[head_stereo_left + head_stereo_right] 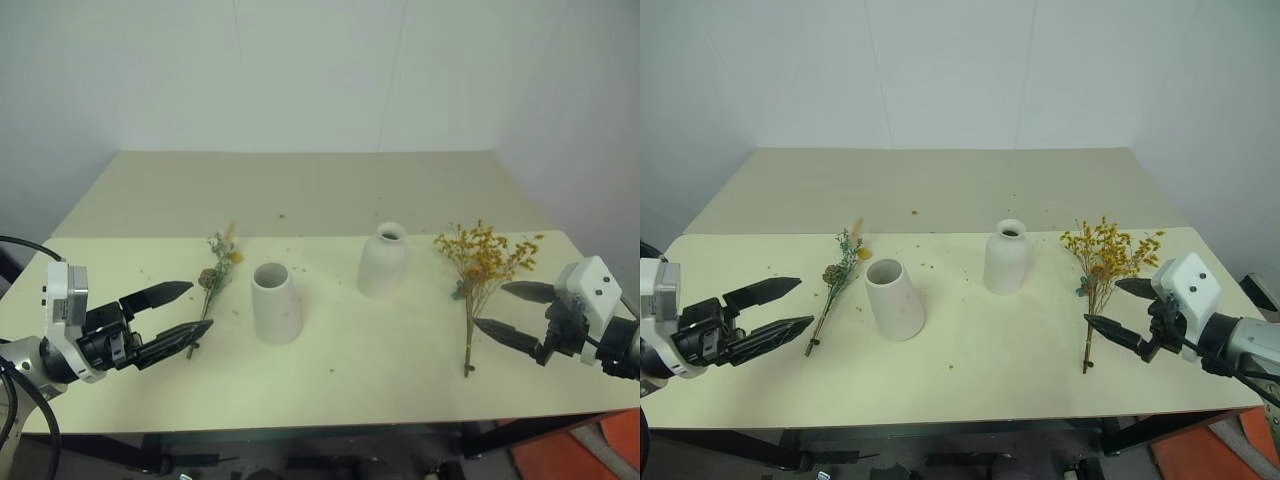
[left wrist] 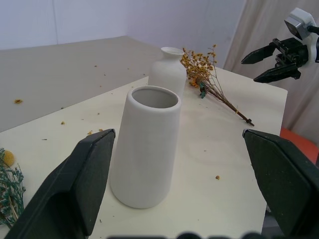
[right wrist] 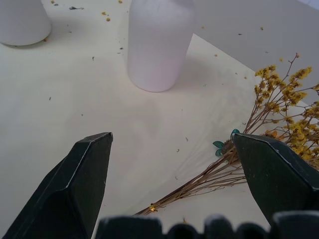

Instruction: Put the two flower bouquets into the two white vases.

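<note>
White walls are backing the pale cream worktop (image 1: 330, 370), where nothing is being held yet: I am hovering my left end effector (image 1: 180, 312) and right end effector (image 1: 503, 310) spread wide and empty. Next, I judge, each must close on a stem. The bushy yellow-orange dried bouquet (image 1: 478, 262) is lying beside the right one, the sparse greenish sprig bouquet (image 1: 212, 280) by the left, with the tapered wide-mouthed white vase (image 1: 275, 302) and narrow-necked rounded white vase (image 1: 383, 260) standing upright between them.
</note>
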